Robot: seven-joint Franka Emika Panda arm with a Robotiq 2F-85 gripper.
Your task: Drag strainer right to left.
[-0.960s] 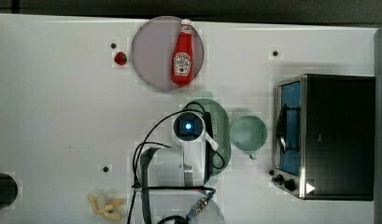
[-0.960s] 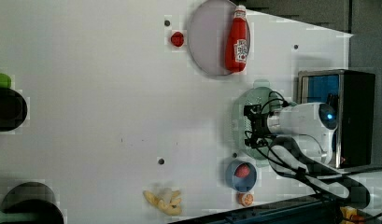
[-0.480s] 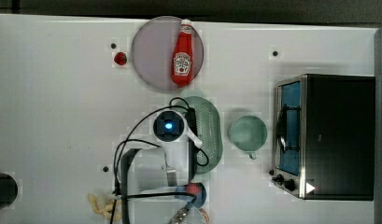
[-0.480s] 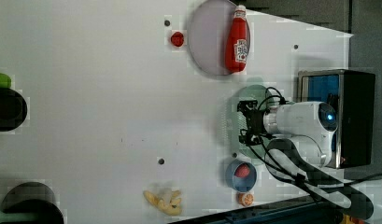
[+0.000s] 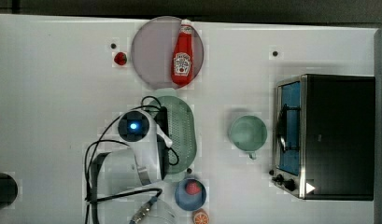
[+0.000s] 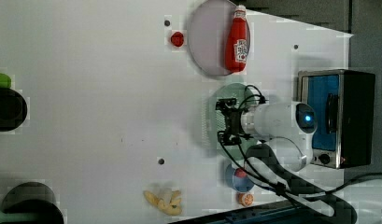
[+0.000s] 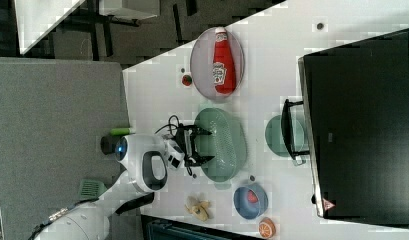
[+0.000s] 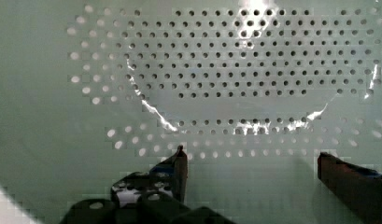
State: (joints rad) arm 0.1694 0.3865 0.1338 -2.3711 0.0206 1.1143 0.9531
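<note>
The strainer (image 5: 183, 133) is a pale green oval colander with a perforated bowl, lying near the table's middle just below the plate in the top view. It also appears in the left view (image 6: 213, 114) and the right view (image 7: 226, 145). My gripper (image 5: 163, 131) reaches down into its bowl, at the side toward the top view's left. The wrist view shows the perforated bowl (image 8: 226, 70) close up, with my gripper (image 8: 253, 158) open and its two dark fingertips (image 8: 180, 156) spread wide against the wall. Nothing sits between the fingers.
A pale green cup (image 5: 247, 133) stands to the strainer's right in the top view, before a toaster oven (image 5: 328, 135). A ketchup bottle (image 5: 181, 53) lies on a grey plate (image 5: 149, 51). A blue bowl (image 5: 190, 195) sits below the strainer.
The gripper and the strainer have slid together toward the top view's left, away from the cup, which stayed put. The jaws have stayed spread.
</note>
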